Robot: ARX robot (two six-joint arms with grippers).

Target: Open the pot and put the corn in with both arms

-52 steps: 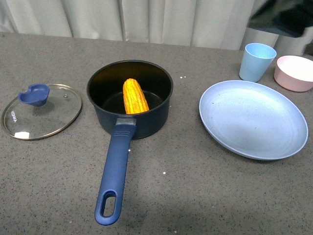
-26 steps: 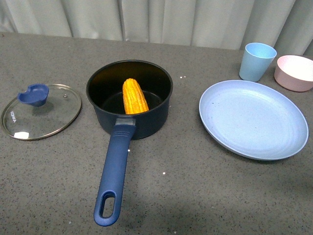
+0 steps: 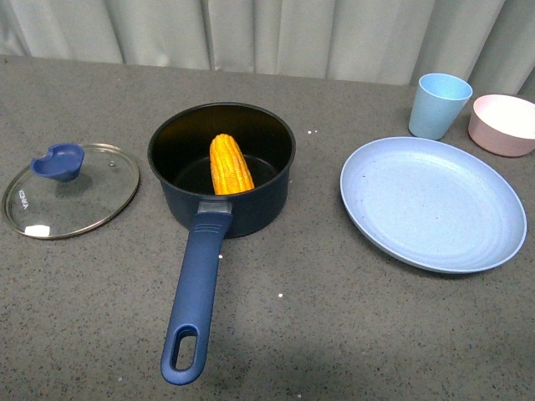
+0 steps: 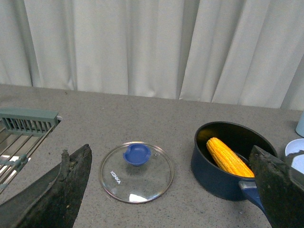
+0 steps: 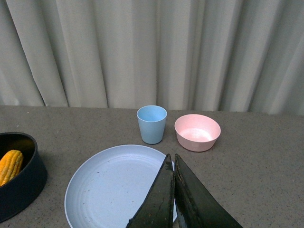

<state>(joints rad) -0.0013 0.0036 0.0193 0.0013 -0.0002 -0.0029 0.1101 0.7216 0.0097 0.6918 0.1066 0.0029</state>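
With the right arm gone from the front view since a second ago, the corn [image 3: 231, 164] lies inside the open pot [image 3: 221, 167], lid [image 3: 71, 189] aside on the worktop [image 3: 334, 317]; left pincer [image 4: 173, 190] spread wide, right pincer [image 5: 174, 190] closed and empty: task apparently complete.

Glass lid [image 3: 71, 190], plate [image 3: 433, 205], cup [image 3: 440, 105], pink bowl [image 3: 504, 124].

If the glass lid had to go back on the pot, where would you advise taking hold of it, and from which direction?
Grip the blue knob of the glass lid, coming straight down from above. The lid lies flat on the table, left of the pot, so its thin rim offers little to pinch, while the knob stands up from the glass. The open left hand seems the nearer one.
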